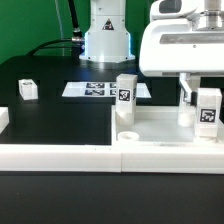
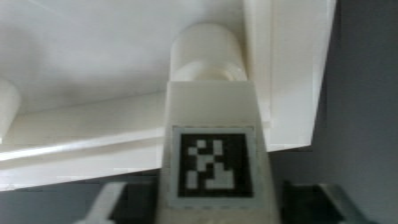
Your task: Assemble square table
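The white square tabletop (image 1: pixel 165 128) lies at the exterior view's right, with a round hole (image 1: pixel 129 135) near its front corner. One white tagged leg (image 1: pixel 125 95) stands upright at its far left corner. My gripper (image 1: pixel 200 100) is over the tabletop's right part, shut on a second tagged leg (image 1: pixel 207 112) held upright, with its lower end at the surface. In the wrist view this leg (image 2: pixel 214 140) fills the middle between my fingers (image 2: pixel 118 200), its round end pointing at the tabletop (image 2: pixel 89 60).
The marker board (image 1: pixel 100 90) lies behind the tabletop. One loose leg block (image 1: pixel 27 89) sits on the black table at the exterior view's left, and another (image 1: pixel 3 118) at the far left edge. Long white rails (image 1: pixel 60 155) run along the front. The robot base (image 1: pixel 105 40) stands behind.
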Available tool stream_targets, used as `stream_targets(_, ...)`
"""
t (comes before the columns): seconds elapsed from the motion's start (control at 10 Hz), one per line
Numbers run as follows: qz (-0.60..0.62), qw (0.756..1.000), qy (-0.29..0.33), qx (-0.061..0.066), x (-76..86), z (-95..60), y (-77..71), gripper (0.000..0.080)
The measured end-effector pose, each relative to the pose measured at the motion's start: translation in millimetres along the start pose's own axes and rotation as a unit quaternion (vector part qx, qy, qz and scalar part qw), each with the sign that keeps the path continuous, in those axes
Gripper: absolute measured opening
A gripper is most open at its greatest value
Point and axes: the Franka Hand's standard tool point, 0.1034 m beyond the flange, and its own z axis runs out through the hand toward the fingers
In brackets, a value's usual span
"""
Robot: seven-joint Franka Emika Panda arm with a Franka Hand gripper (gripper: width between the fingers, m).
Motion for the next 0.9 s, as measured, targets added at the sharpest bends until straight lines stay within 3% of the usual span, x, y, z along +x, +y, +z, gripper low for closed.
stream_targets(0.1,0.0,1.0,0.0,0.0,0.0,0.0,0.0,0.0476)
stream_targets(0.2,0.0,1.0,0.0,0.0,-0.1,0.0,0.0,0.059)
stream_targets(0.5,0.0,1.0,0.0,0.0,0.0,0.0,0.0,0.0646)
stream_targets(0.9,-0.019,1.0,-0.006,-0.002,2.9,-1.7,3.7,0.0649)
